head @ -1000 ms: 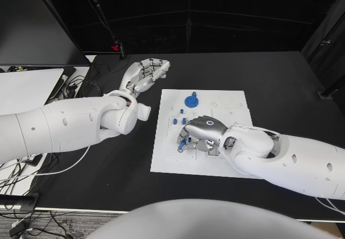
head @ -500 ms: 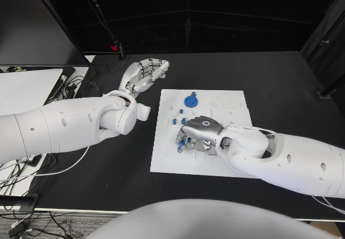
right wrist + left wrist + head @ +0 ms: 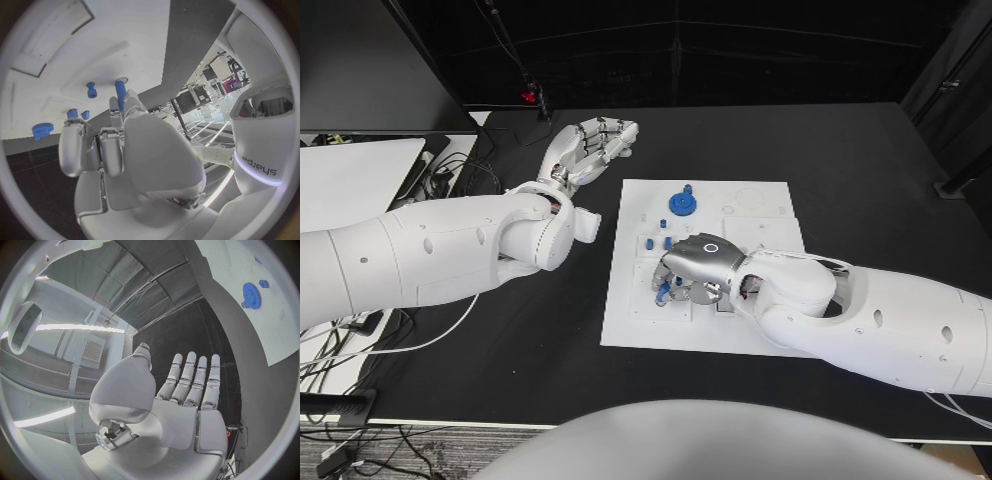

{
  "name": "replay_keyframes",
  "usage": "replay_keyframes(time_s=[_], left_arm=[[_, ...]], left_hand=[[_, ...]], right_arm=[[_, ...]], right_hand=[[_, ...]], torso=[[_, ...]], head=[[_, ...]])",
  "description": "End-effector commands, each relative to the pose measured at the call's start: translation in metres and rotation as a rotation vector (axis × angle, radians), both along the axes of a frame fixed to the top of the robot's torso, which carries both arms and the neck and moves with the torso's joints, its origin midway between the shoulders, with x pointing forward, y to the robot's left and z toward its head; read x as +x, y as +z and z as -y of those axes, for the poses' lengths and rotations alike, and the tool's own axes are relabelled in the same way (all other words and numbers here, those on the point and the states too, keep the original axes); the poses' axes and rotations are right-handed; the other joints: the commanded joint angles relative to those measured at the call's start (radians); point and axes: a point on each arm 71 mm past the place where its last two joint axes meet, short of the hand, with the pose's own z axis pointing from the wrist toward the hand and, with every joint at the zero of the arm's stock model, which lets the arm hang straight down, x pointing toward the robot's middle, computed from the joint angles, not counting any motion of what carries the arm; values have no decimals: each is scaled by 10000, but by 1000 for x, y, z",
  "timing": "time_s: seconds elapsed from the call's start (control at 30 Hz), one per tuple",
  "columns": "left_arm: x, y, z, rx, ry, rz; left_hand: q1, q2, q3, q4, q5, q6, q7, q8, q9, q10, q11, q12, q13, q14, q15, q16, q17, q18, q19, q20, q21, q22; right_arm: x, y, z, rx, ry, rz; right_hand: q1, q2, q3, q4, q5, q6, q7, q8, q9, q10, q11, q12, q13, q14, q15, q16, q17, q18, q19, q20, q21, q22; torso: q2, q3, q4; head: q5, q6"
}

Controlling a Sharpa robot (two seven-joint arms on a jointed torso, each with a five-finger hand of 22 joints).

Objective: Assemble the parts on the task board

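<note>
The white task board (image 3: 646, 325) lies in the middle of the black table. A blue gear (image 3: 684, 203) stands near its far edge, and small blue parts (image 3: 664, 241) sit just nearer than it. My right hand (image 3: 692, 270) hangs low over the board's left middle with its fingers curled down. It pinches a blue peg (image 3: 119, 95) at its fingertips, seen in the head view as the blue peg (image 3: 661, 291). My left hand (image 3: 596, 145) is flat with straight fingers, holding nothing, above the table beyond the board's far left corner. The left wrist view shows that left hand (image 3: 181, 405) and the gear (image 3: 250, 292).
In the right wrist view, a short blue part (image 3: 91, 90), two small blue parts (image 3: 77, 114) and the gear (image 3: 42, 131) sit on the board (image 3: 56, 60). A white surface (image 3: 351, 170) and cables (image 3: 452, 175) lie past the table's left edge.
My right hand has shifted a little toward the board's left edge with the blue peg in its fingertips. The left hand has stayed where it was.
</note>
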Motion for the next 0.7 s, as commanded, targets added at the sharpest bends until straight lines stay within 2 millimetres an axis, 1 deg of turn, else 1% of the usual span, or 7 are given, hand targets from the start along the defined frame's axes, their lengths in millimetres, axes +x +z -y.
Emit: replay_keyframes(time_s=[0.03, 0.27, 0.37, 0.43, 0.57, 0.7], left_arm=[[-3, 10, 1, -309, -233, 1273], [-2, 10, 1, -306, -231, 1272], [-2, 10, 2, -307, -237, 1271], [-2, 10, 2, -307, -238, 1269], [-2, 9, 2, -306, -237, 1265], [-2, 9, 1, -302, -229, 1261]], left_hand=[[26, 94, -62, -19, 36, -55, 1098, 30, -9, -31, -39, 52, -15, -60, -9, 52, -6, 29, 87, 7, 48, -9], [26, 94, -62, -19, 36, -55, 1098, 30, -9, -31, -39, 52, -15, -60, -9, 52, -6, 29, 87, 7, 48, -9], [26, 94, -62, -19, 36, -55, 1098, 30, -9, -31, -39, 52, -15, -60, -9, 52, -6, 29, 87, 7, 48, -9], [26, 94, -62, -19, 36, -55, 1098, 30, -9, -31, -39, 52, -15, -60, -9, 52, -6, 29, 87, 7, 48, -9], [26, 94, -62, -19, 36, -55, 1098, 30, -9, -31, -39, 52, -15, -60, -9, 52, -6, 29, 87, 7, 48, -9], [26, 94, -62, -19, 36, -55, 1098, 30, -9, -31, -39, 52, -15, -60, -9, 52, -6, 29, 87, 7, 48, -9]], right_arm=[[-2, -7, 2, -532, -23, -252], [-4, -6, 2, -488, 27, -270], [-3, -7, 2, -520, 16, -292], [-3, -7, 2, -533, 2, -295], [-2, -8, 2, -547, -12, -306], [-2, -8, 2, -554, -13, -323]], right_hand=[[19, 3, 39, 29, 65, 23, 42, -9, -14, 39, 35, -62, 10, 1026, 16, 10, 2484, 87, 87, -1, -48, 1812], [19, 3, 39, 29, 65, 23, 42, -9, -14, 39, 35, -62, 10, 1026, 16, 10, 2484, 87, 87, -1, -48, 1812], [16, 2, 38, 26, 66, 17, 43, -18, -18, 35, 35, -62, 11, 1025, 19, 8, 2481, 87, 86, 2, -49, 1812], [16, 2, 38, 26, 66, 17, 43, -18, -18, 35, 35, -62, 11, 1025, 19, 8, 2481, 87, 86, 2, -49, 1812], [18, -2, 38, 21, 66, 7, 46, -27, -22, 28, 36, -64, 10, 1024, 20, 6, 2477, 89, 83, 4, -55, 1810], [18, -2, 38, 21, 66, 7, 46, -27, -22, 28, 36, -64, 10, 1024, 20, 6, 2477, 89, 83, 4, -55, 1810]], torso=[[4, 0, 2], [2, 0, -12], [-2, 0, 2], [-1, -2, 1], [4, 5, 8], [3, 3, 8]], head=[[-1, -1], [-20, -1], [-60, -1], [-68, -1], [-60, -1], [-60, -1]])
